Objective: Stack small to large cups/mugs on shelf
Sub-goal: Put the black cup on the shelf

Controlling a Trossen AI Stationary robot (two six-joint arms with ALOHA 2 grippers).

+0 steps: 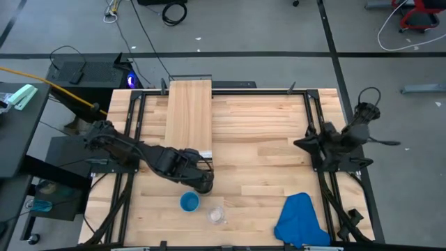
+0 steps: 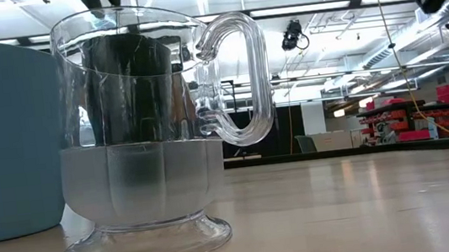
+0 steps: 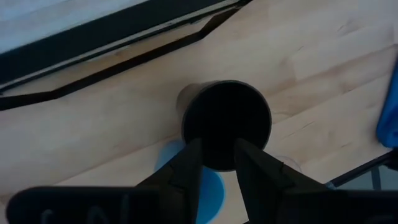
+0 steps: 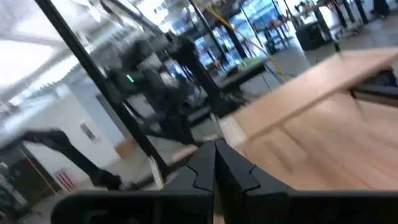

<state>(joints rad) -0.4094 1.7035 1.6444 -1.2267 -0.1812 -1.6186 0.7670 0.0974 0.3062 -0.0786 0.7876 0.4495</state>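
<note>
Left jaws [image 3: 214, 163] part open over black cup [image 3: 227, 121] rim, above blue cup [image 1: 189, 202]

Blue cloth [image 1: 301, 221]: crumpled on the near right part of the wooden table [image 1: 265, 164], close to its near edge.
Black frame rails [image 1: 320, 150]: run along the tabletop's left and right sides.
Yellow cable [image 1: 49, 84]: crosses the floor at far left.
Black equipment box [image 1: 83, 71]: on the floor beyond the table's far left corner.
Red chair base [image 1: 418, 14]: far right floor.

Blue cup [image 2: 1, 139] cut off — shelf [image 4: 311, 93] blurred
</note>
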